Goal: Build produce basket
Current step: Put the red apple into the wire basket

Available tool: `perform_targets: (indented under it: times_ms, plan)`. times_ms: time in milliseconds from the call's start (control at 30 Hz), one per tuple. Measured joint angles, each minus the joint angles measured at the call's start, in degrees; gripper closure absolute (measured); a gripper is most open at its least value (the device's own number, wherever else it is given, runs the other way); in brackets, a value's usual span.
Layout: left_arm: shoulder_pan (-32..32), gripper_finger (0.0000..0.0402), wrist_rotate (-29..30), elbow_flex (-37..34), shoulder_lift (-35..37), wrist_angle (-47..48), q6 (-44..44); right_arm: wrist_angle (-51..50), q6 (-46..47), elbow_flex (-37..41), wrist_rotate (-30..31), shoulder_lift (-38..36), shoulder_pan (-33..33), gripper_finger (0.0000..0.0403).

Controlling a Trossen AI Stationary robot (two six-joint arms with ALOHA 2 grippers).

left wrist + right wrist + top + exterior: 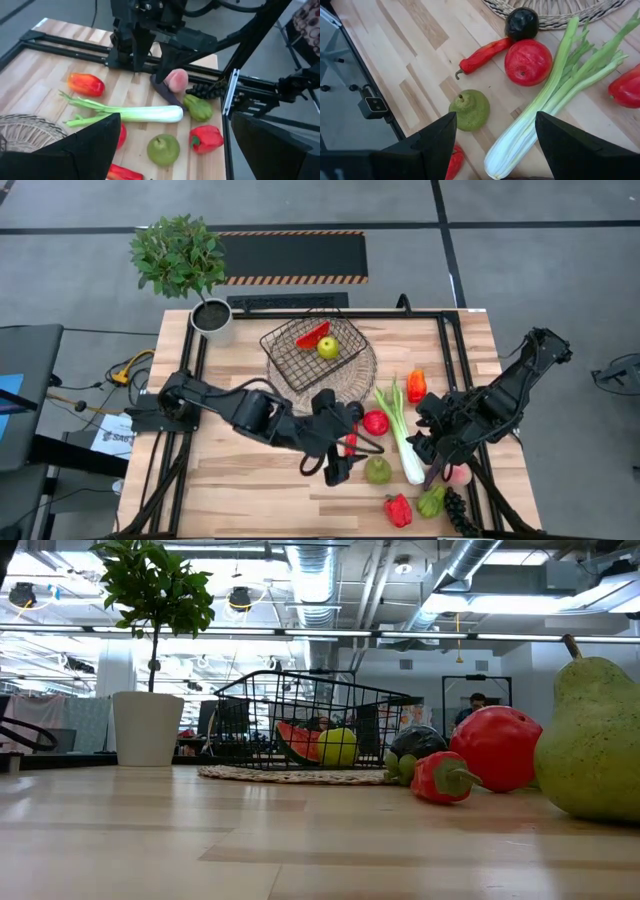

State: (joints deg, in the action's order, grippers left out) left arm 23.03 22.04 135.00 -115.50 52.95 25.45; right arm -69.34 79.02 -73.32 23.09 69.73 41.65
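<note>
Dark wire-mesh basket (312, 352), rounded rectangle with open grid sides, upright, holding a red watermelon-like wedge (312, 334) beside a yellow-green round fruit (328, 347). On the bare wood outside it: long white-green celery-like stalk (402, 430) lying flat, round red fruit (375, 422) against its leafy end, red chilli (482, 55), green pear (377, 470) and a red-orange pepper (416, 385). Nearer the table's front edge lie a red bell pepper (398, 509), knobbly green vegetable (431, 501), peach (176, 79) and dark grapes (458, 510).

Grey floor (520, 270) surrounds the wooden table (250, 490), with a black hazard-striped mat (290, 255) beyond its far edge. Silver ducts (320, 580) and pipes cross the ceiling. A potted plant (150, 660) stands at the table's far left corner.
</note>
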Motion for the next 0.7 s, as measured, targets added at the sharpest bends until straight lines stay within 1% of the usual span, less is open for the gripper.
perform_targets:
  times_ms: [200,700]
  plan:
    - [0.82,0.0038,2.33,0.00,0.00,-0.03,3.37,-0.04,-0.20,0.00,0.00,0.00,0.00,0.0112]
    - [0.80,0.0038,2.42,0.00,0.00,-1.76,4.61,0.04,-3.00,0.00,0.00,-0.02,-0.13,0.0112]
